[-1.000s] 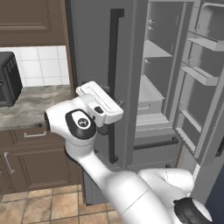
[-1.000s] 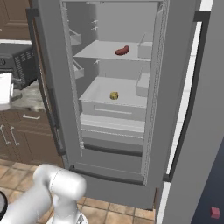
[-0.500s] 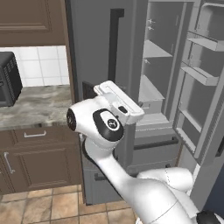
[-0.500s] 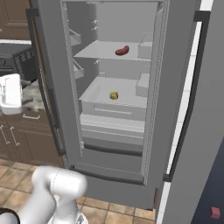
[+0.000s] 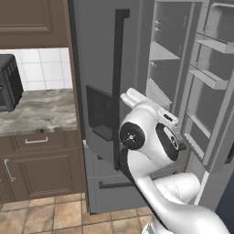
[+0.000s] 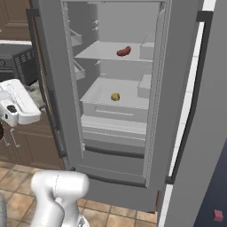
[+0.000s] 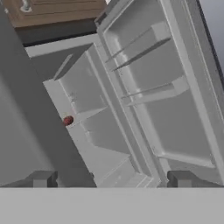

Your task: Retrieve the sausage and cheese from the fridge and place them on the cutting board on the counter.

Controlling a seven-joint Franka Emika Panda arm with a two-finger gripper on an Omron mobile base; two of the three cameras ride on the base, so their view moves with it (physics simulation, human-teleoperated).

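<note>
The grey fridge (image 6: pixel 53 66) has its right door (image 6: pixel 199 133) swung wide open and its left door (image 5: pixel 100 68) partly open. The reddish-brown sausage (image 6: pixel 123 51) lies on the upper shelf and shows small in the hand view (image 7: pixel 68 120). The pale yellow cheese (image 6: pixel 115 96) sits on the shelf below it. My gripper (image 7: pixel 112 179) is open and empty, well short of the fridge's interior and pointed at it. My white hand (image 6: pixel 18 108) hangs in front of the partly open left door. The cutting board is out of view.
A marbled counter (image 5: pixel 36 112) over dark brown drawers (image 5: pixel 36 141) lies left of the fridge, with a black appliance (image 5: pixel 9 82) on it. The right door's shelves (image 5: pixel 208 77) stand to the right. A long dark handle (image 5: pixel 118 68) runs down the left door.
The arm has swung right, from in front of the counter to in front of the fridge's partly open left door. The gripper stayed open. The sausage and cheese have not moved.
</note>
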